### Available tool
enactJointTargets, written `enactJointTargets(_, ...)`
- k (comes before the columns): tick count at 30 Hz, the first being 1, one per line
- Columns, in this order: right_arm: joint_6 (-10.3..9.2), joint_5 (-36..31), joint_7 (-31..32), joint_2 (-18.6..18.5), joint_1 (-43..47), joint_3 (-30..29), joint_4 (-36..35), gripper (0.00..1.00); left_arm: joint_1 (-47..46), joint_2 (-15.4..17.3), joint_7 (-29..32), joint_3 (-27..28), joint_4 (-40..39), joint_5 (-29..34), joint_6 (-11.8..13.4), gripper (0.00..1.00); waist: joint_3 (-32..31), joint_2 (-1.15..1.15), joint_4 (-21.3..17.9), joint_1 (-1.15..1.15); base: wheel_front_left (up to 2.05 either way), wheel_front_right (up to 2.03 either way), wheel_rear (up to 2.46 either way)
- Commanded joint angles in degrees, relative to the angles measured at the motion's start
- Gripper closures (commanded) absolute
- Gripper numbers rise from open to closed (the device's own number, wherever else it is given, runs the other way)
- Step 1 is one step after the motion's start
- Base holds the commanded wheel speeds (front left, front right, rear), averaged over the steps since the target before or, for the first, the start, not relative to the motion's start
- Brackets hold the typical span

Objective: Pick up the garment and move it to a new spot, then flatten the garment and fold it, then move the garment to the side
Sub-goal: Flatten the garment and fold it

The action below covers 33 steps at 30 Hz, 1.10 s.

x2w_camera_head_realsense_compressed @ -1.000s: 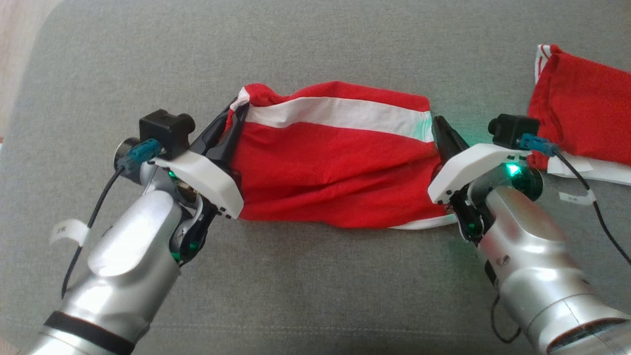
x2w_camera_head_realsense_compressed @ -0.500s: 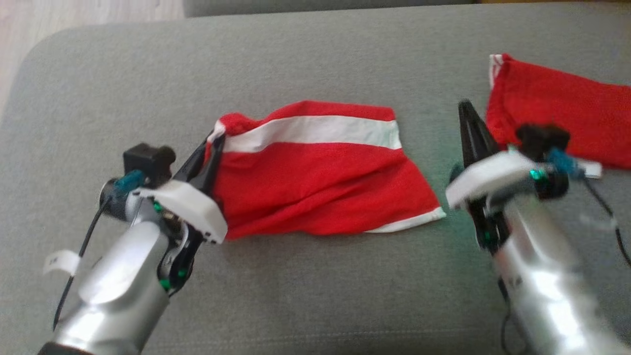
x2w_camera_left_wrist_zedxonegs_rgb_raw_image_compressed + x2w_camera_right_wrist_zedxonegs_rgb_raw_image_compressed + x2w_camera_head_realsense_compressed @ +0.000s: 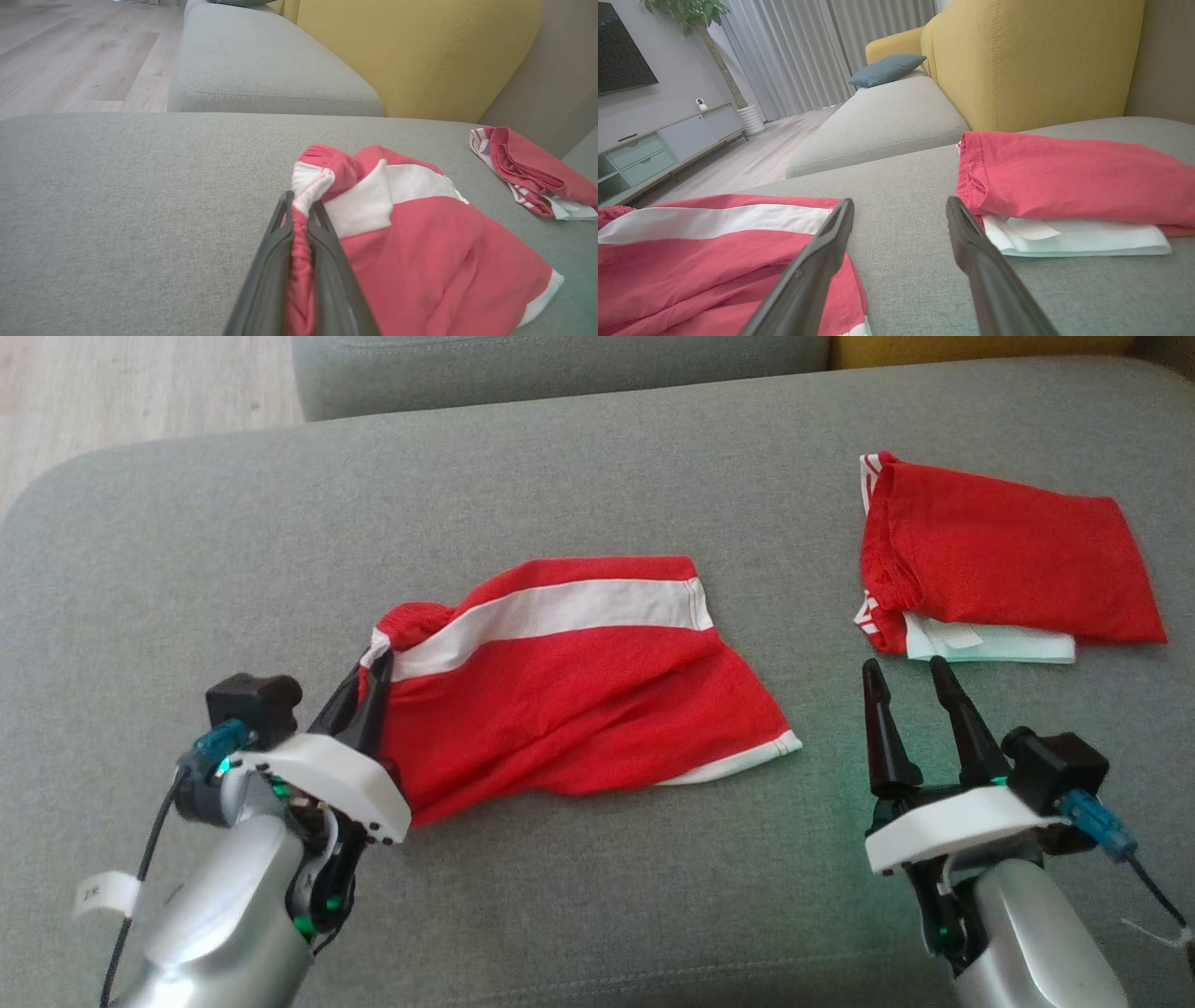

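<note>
The garment (image 3: pixel 579 691) is a pair of red shorts with a white stripe, lying folded on the grey cushion (image 3: pixel 579 896). My left gripper (image 3: pixel 375 663) is shut on its bunched left end; in the left wrist view the red and white cloth (image 3: pixel 420 242) is pinched between the dark fingers (image 3: pixel 327 261). My right gripper (image 3: pixel 903 674) stands open to the right of the garment, apart from it, with nothing between its fingers. In the right wrist view the garment (image 3: pixel 691 261) lies at the lower left, beside the open gripper (image 3: pixel 899 205).
A second folded red garment (image 3: pixel 999 560) with a white piece under it lies at the back right of the cushion, seen too as a red pile (image 3: pixel 1064 182). Behind are another grey seat (image 3: pixel 261 65) and a yellow backrest (image 3: pixel 1031 60). Wooden floor (image 3: pixel 131 392) lies beyond the left edge.
My right gripper has let go of the garment's right end, opened and drawn back to the right. The left end stays gripped. The head camera has tilted up, shifting the whole picture.
</note>
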Motion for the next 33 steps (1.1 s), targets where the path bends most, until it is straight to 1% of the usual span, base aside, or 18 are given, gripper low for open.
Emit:
enactJointTargets(1,0.12,-0.4,-0.8,0.3,-0.3,1.2,-2.8,0.00,-1.5,0.9,-0.7,3.4,-1.7,0.5,0.1,1.00,-0.2,0.00,0.1,0.00,0.00,0.00,0.00)
enactJointTargets(17,0.12,-0.5,-0.8,0.3,1.0,1.5,-4.3,0.00,0.8,-1.9,-0.7,6.0,-1.8,4.3,-1.5,1.00,-1.0,0.00,1.8,0.00,0.00,0.00,0.00)
enactJointTargets(18,0.12,-0.5,-0.8,0.3,1.0,1.5,-4.2,0.00,0.9,-2.0,-0.7,6.2,-1.6,4.4,-1.3,0.82,-1.0,0.00,1.9,0.00,0.00,0.00,0.00)
enactJointTargets(19,0.12,-0.5,-0.8,0.3,0.9,1.6,-4.2,0.00,0.9,-2.0,-0.7,6.3,-1.3,4.8,-1.1,0.30,-1.0,0.00,2.0,0.00,0.00,0.00,0.00)
enactJointTargets(20,0.12,-0.5,-0.8,0.3,0.9,1.6,-4.1,0.00,0.9,-2.1,-0.7,6.5,-1.3,5.3,-0.9,0.00,-1.0,0.00,2.1,0.00,0.00,0.00,0.00)
enactJointTargets(23,0.12,-0.5,-0.8,0.3,1.1,1.4,-4.2,0.00,1.3,-2.5,-0.7,7.6,-1.7,6.2,-0.5,0.00,-1.1,0.00,2.7,0.00,0.00,0.00,0.00)
enactJointTargets(27,0.12,-0.3,-0.8,0.3,1.5,1.2,-4.5,0.00,2.7,-2.7,-0.7,10.4,-4.6,8.6,0.6,0.00,-1.4,0.00,4.0,0.00,0.00,0.00,0.00)
enactJointTargets(29,0.12,-0.3,-0.8,0.3,1.9,1.0,-4.7,0.00,5.3,-2.8,-0.7,13.3,-8.1,10.5,1.7,0.00,-1.8,0.00,5.2,0.00,0.00,0.00,0.00)
enactJointTargets(33,0.12,0.0,-0.8,0.3,2.6,0.2,-5.1,0.00,10.2,-3.2,-0.7,17.6,-13.8,13.2,2.6,0.00,-2.4,0.00,6.9,0.00,0.00,0.00,0.00)
